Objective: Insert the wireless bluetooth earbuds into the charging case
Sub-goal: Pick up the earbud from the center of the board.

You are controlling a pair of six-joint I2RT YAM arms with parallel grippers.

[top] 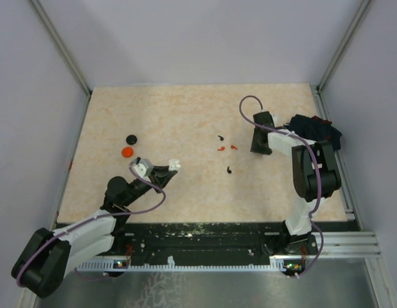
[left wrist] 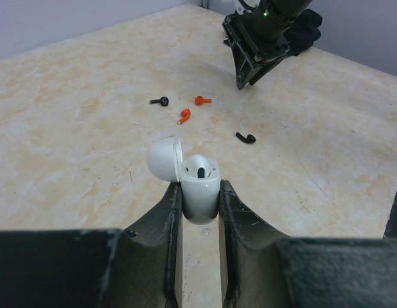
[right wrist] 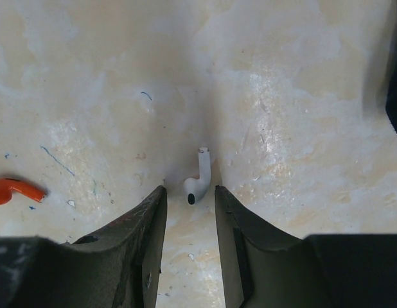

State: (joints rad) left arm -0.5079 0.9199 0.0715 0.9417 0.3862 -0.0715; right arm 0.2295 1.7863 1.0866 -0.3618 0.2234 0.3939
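Black-and-white arms (top: 89, 234) carry purple cables (top: 150, 199); the left end effector (left wrist: 199, 186) has dark scuffed fingers (left wrist: 157, 224).

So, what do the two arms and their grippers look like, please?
The left arm and the right arm both have bulky black joints and white links, with a thin purple cable looping loosely along each. The left gripper and the right gripper each have two dark, scuffed, wedge-shaped fingers. A small green light glows on the right arm.

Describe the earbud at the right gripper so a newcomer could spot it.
Find the right gripper, low over the table's right side. The white earbud lies flat between its jaws. Its loose neighbours are orange earbuds and black earbuds; only this one is white.
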